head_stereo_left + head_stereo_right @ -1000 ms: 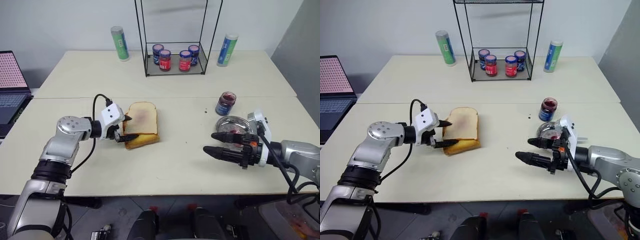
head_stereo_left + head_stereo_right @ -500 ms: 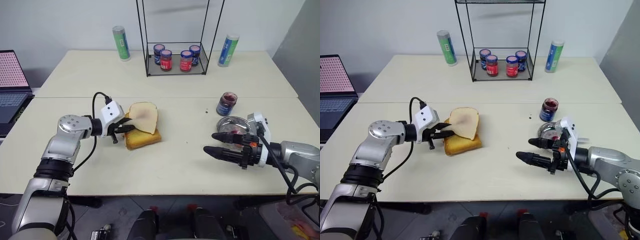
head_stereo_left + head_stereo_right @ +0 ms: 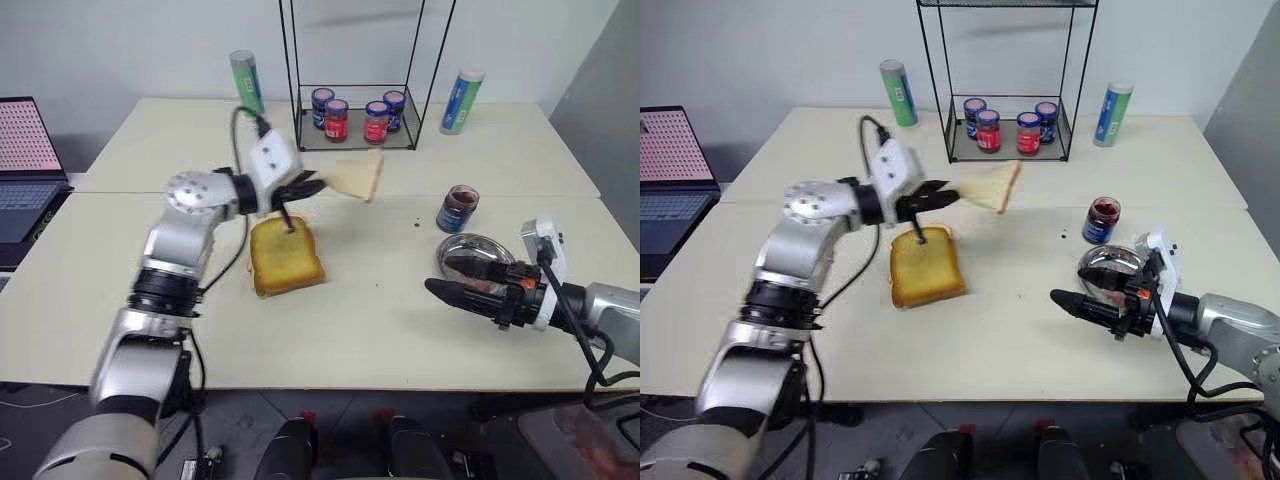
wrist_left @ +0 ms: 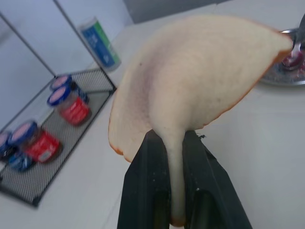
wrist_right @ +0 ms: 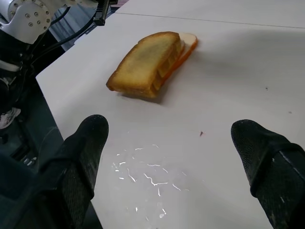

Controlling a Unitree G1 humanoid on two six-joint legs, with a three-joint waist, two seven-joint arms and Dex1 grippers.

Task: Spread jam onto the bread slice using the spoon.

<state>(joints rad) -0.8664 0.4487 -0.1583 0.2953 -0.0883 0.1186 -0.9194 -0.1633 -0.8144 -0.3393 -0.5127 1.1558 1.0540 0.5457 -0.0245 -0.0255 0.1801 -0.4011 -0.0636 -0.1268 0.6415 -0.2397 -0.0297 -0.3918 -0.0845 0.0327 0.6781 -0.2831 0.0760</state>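
Fingers (image 4: 143, 191) hide bread slice's (image 4: 200, 81) pinched edge

Silver jointed arms (image 3: 178, 250); white wrist housings; black two-finger grippers (image 3: 462, 280); black cables looped along each forearm.

The stack of slices (image 3: 286, 257) lay mid-desk; the open jar (image 3: 456, 209) and round dish (image 3: 470, 246) (just nearer) sat toward the desk's right edge.

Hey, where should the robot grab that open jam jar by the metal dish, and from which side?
Grip the jam jar around its round glass wall, level, from its right. It stands upright and lidless, so a top grip would likely dip into the jam, and the metal dish crowds its near side.
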